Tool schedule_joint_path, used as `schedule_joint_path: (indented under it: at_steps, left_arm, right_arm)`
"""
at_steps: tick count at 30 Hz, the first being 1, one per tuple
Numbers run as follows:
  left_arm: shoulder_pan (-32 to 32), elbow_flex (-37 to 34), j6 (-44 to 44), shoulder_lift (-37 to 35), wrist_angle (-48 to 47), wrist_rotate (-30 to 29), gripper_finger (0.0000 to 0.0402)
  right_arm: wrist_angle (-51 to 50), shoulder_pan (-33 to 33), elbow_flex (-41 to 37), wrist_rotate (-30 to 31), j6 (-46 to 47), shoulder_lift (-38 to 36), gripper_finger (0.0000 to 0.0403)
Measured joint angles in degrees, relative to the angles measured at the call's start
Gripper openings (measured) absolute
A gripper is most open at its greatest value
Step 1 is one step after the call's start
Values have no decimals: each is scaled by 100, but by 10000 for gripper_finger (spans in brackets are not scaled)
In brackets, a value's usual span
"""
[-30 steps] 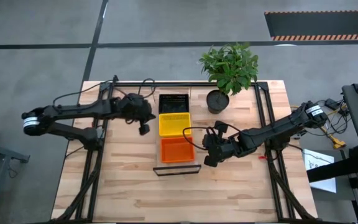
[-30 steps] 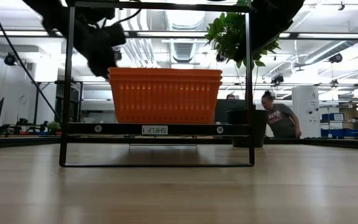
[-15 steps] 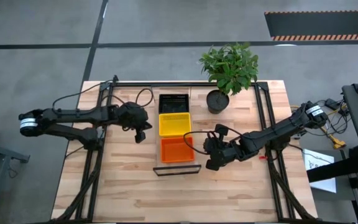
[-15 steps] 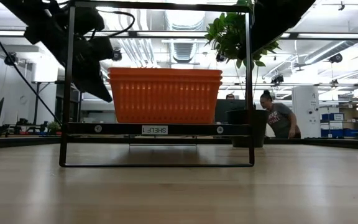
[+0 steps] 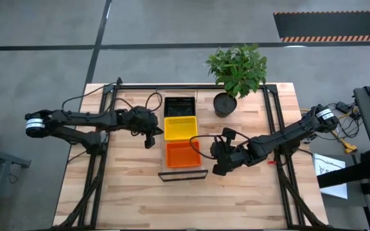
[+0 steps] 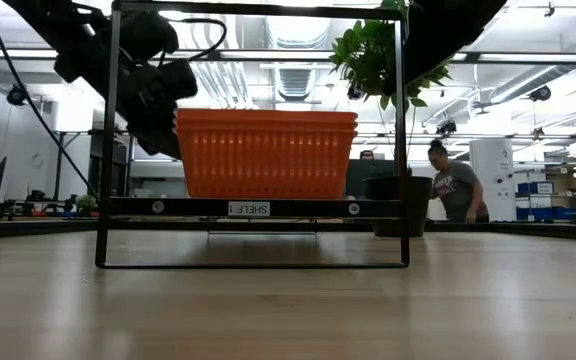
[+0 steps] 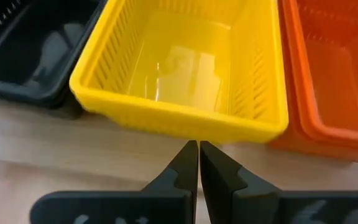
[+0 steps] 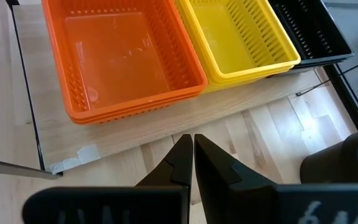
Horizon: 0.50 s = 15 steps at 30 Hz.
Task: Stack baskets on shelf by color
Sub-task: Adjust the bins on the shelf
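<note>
On the shelf [image 5: 184,174] stand three stacks of baskets in a row: black [image 5: 179,106] at the far end, yellow [image 5: 180,128] in the middle, orange-red [image 5: 183,154] at the near end. My left gripper [image 5: 156,133] is shut and empty, tilted down, just left of the yellow stack; its fingertips [image 7: 199,148] point at the stack's short side [image 7: 179,121]. My right gripper [image 5: 213,157] is shut and empty, right of the orange-red stack [image 8: 123,59], above the table. In the low view the orange-red stack [image 6: 266,155] rests on the shelf panel [image 6: 253,208].
A potted plant [image 5: 235,74] in a black pot [image 5: 225,104] stands at the far right of the shelf. Black frame rails [image 5: 272,122] run along the table's sides. Bare wood lies near the front edge [image 5: 185,205]. A person [image 6: 453,195] stands in the room behind.
My left gripper has gone toward the table's near edge, dipping down, then right toward the yellow stack. The baskets have not moved.
</note>
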Motion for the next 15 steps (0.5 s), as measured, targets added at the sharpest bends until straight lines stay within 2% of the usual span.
schedule_joint_path:
  at_steps: [15]
  left_arm:
    - [0,9,4,268,365,4,0]
  right_arm:
    - [-2,0,0,4,0,0,9]
